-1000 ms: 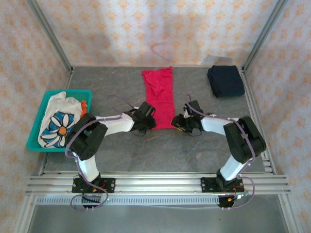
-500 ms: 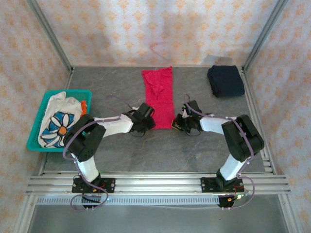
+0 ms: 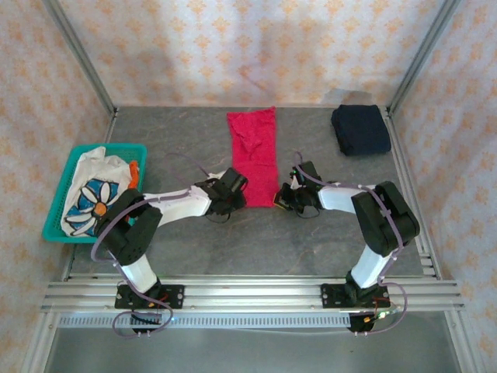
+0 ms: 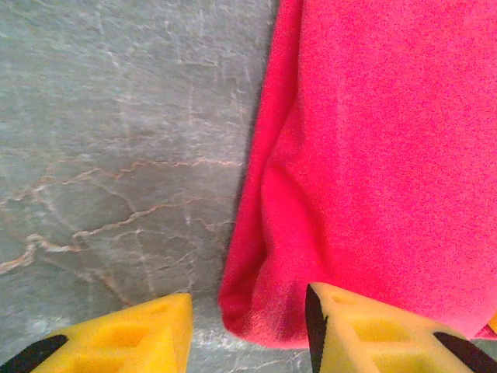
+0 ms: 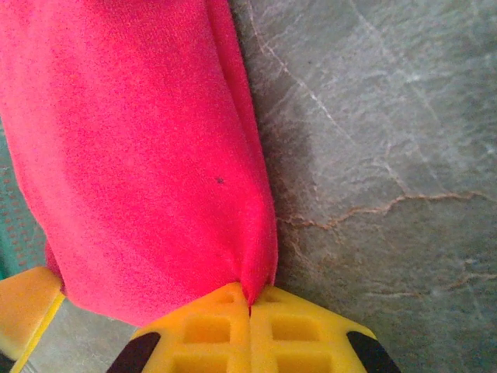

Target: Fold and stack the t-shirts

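At the near right corner of the red t-shirt point(image 3: 253, 151), we are pinching the cloth with our right gripper point(image 5: 250, 299), its fingers pressed tight together. Our left gripper point(image 4: 248, 318) is standing partly open, straddling the near left corner without clamping it. That shirt is lying as a long strip mid-table point(image 3: 178, 140). The navy t-shirt point(image 3: 361, 130) is sitting folded at the far right, and the flowered white t-shirt point(image 3: 95, 194) is lying in the teal basket point(image 3: 54, 221) at the left.
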Tool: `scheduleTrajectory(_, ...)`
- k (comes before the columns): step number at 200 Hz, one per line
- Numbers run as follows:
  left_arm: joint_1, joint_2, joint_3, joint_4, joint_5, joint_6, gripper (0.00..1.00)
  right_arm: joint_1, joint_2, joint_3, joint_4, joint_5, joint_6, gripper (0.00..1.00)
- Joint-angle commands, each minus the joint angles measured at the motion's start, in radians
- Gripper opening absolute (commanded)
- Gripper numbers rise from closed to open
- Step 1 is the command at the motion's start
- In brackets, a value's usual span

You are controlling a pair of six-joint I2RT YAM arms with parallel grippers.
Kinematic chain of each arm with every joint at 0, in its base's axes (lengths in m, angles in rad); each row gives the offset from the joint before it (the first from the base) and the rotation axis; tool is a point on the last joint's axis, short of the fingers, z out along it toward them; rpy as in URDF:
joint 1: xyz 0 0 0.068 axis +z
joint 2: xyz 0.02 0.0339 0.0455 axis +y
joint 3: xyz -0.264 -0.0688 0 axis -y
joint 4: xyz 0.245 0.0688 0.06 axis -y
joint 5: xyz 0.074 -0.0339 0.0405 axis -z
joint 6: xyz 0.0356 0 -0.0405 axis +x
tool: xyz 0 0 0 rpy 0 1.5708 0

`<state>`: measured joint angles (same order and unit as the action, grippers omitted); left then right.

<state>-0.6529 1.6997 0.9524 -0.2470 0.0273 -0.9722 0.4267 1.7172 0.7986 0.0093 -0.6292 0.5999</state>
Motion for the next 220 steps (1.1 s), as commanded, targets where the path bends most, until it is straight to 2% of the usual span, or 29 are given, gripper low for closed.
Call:
scheduleTrajectory(1, -0.002, -0.033, -0.016, -0.055, -0.057, -0.013, 0.44, 0.005, 0.019, 0.02, 0.016, 0.009, 0.0, 0.0)
scheduleTrajectory(83, -0.001, 0.09, 0.02, 0.035, 0.034, -0.028, 0.31, 0.005, 0.007, 0.015, 0.006, 0.012, -0.008, 0.0)
scheduleTrajectory(122, -0.001, 0.083, 0.021, 0.032, 0.031, -0.023, 0.16, 0.006, 0.003, 0.011, 0.007, 0.011, -0.005, 0.0)
scheduleTrajectory(162, -0.001, 0.066, 0.021, 0.044, 0.029, -0.026, 0.08, 0.005, -0.008, 0.016, 0.006, 0.007, -0.006, 0.0)
scheduleTrajectory(174, -0.001, 0.062, 0.032, 0.032, 0.026, -0.021, 0.08, 0.006, -0.013, 0.018, 0.0, 0.008, -0.006, 0.0)
scheduleTrajectory(220, -0.001, 0.042, 0.05, -0.011, -0.002, -0.014, 0.2, 0.005, -0.027, 0.01, -0.003, 0.01, -0.009, 0.0)
